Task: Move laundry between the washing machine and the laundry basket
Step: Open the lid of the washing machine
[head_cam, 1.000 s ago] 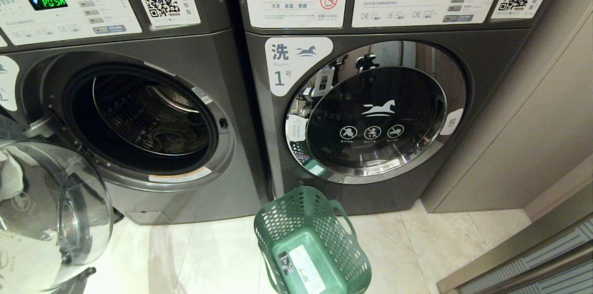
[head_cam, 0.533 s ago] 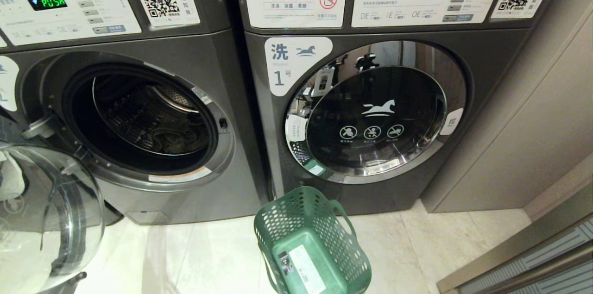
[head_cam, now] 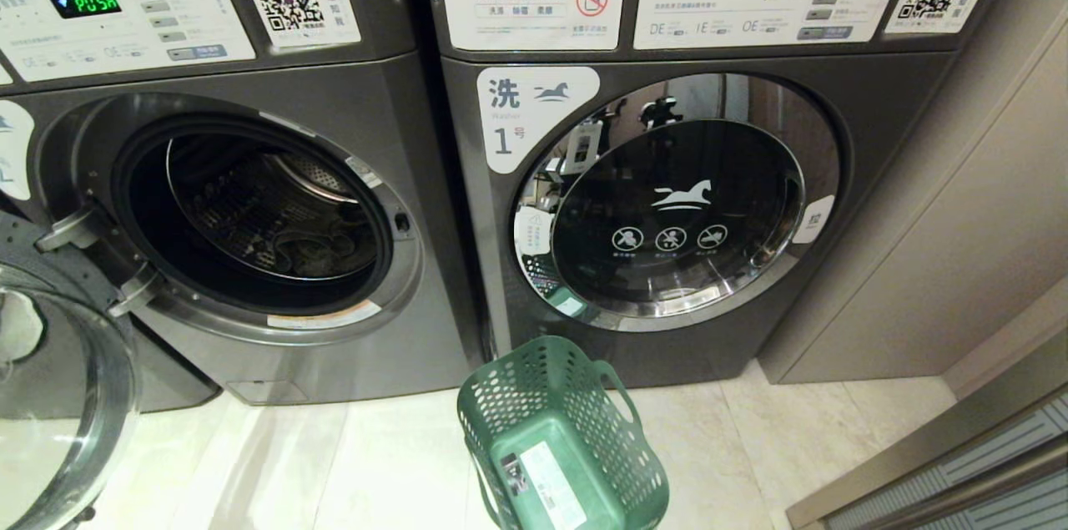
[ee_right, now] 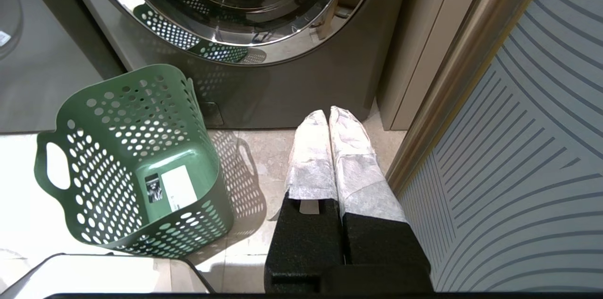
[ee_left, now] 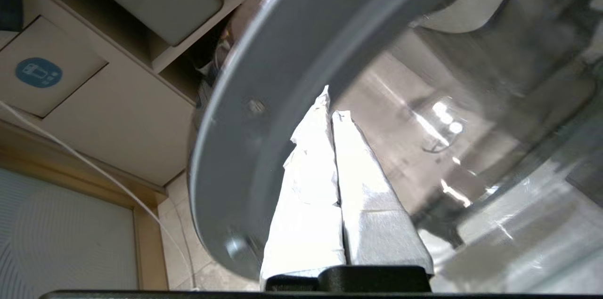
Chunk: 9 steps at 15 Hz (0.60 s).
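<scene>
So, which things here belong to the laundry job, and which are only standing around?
For the job:
- open washer with laundry inside
- its open door
- green basket, empty
- left gripper, shut, at the door

Only standing around:
- closed washer
- right gripper, shut, idle
- wall panel

floor (head_cam: 375, 463): pale glossy tile
wall panel (head_cam: 959, 221): beige, right of the machines
striped panel (ee_right: 527, 148): grey, brass-edged
shelves (ee_left: 155, 21): beige, grey bins

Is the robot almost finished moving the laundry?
No, it has barely started. Done: the left washer's door is open. In hand: the shut left claw is against that door's rim. Left: clothes lie in the drum, the green basket is empty, and the right claw is parked, shut.
</scene>
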### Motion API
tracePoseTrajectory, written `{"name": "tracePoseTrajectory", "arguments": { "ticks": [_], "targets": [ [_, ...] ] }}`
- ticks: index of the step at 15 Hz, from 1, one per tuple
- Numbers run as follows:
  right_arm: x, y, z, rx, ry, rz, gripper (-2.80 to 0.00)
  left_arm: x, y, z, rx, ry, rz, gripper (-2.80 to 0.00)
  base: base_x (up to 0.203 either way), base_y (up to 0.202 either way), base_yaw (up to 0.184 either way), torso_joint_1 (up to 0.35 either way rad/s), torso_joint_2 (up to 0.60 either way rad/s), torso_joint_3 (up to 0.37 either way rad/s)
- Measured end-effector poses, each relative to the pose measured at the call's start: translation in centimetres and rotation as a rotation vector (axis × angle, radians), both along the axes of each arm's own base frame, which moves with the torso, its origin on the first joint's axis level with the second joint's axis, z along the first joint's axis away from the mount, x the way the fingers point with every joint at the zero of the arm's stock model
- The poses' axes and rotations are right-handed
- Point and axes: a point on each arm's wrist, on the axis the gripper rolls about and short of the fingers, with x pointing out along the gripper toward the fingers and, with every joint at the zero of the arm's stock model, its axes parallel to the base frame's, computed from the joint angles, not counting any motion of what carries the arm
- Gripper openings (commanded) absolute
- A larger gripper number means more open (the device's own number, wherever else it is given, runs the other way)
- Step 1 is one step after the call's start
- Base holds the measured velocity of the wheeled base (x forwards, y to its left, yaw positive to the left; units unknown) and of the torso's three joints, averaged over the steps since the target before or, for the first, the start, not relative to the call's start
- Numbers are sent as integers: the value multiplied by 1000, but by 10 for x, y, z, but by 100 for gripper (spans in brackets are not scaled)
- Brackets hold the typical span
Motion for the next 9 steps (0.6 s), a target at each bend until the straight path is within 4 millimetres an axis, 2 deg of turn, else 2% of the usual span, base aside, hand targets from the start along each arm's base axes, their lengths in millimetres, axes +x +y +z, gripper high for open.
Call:
{"name": "tracePoseTrajectory", "arguments": {
  "ticks": [4,6,9],
  "targets": [
    [0,0,0,0,0,0,-280,5,-15,2,-2,-9,-122,-280,0,0,0,0,0,0],
    [0,0,0,0,0,0,-280,5,-32,3,-3,-17,-213,-280,0,0,0,0,0,0],
    [0,0,0,0,0,0,-280,3,-65,-6,-25,-8,-331,-280,0,0,0,0,0,0]
  ]
}}
